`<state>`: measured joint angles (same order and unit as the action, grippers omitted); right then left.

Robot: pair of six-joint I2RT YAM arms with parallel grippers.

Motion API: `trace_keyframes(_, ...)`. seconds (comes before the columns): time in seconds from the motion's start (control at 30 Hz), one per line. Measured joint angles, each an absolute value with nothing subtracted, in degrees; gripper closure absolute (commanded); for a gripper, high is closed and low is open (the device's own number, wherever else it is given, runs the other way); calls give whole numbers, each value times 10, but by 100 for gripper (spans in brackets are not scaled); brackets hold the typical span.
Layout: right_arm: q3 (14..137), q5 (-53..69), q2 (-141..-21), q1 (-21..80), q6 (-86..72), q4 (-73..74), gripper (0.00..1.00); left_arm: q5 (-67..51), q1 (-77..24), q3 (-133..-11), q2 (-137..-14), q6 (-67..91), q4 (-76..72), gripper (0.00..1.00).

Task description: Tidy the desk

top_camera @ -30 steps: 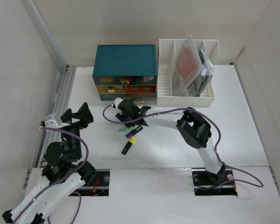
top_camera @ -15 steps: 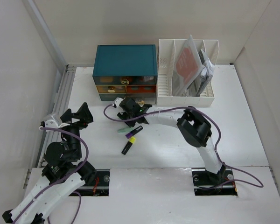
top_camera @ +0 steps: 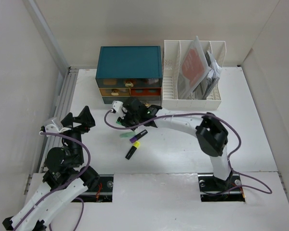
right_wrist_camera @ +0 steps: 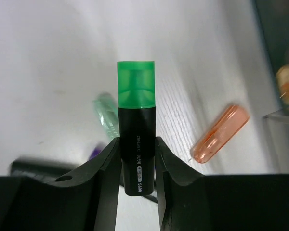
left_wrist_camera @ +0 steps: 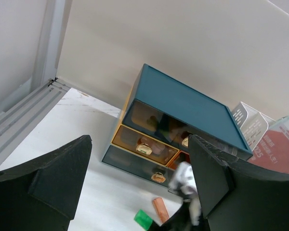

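Note:
The desk [top_camera: 183,149] is a white tabletop. My right gripper [right_wrist_camera: 137,142] is shut on a black highlighter with a green cap [right_wrist_camera: 136,110] and holds it above the desk, just in front of the teal drawer box [top_camera: 129,62]. In the top view the right gripper [top_camera: 128,117] is at the centre left. My left gripper [left_wrist_camera: 137,168] is open and empty, raised at the left, its fingers [left_wrist_camera: 58,178] wide apart. It shows in the top view [top_camera: 82,118] too.
On the desk under the right gripper lie a pale green pen [right_wrist_camera: 106,115], an orange translucent cap [right_wrist_camera: 220,134], a purple-and-black highlighter [top_camera: 136,138] and a black-and-yellow one [top_camera: 131,152]. A white slotted file rack [top_camera: 192,98] with papers stands right of the drawer box.
My right gripper has moved a little left and toward the drawer box, and its elbow has swung to the right. The left arm has barely moved.

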<state>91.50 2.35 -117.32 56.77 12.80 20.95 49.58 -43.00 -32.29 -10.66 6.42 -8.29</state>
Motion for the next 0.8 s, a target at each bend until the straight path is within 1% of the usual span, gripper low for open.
trace_keyframes(0.1,928,77,-1112,571,176,229,93,495,-430,-323,-107,62,-83,22)
trace_keyframes(0.2,932,96,-1048,572,209,229,93,494,-430,-323,-107,60,-83,22)
trace_keyframes(0.23,933,85,-1029,572,215,226,95,493,-430,-323,-106,58,-83,22)
trace_keyframes(0.33,933,18,-995,573,228,204,95,491,-430,-323,-107,56,-83,22)
trace_keyframes(0.5,938,-78,-999,546,236,189,95,491,-430,-323,-107,53,-83,22)
trace_keyframes(0.67,940,-134,-1027,495,245,192,95,490,-430,-323,-107,53,-83,22)
trace_keyframes(0.8,940,-156,-1039,483,256,195,94,489,-430,-323,-107,51,-83,22)
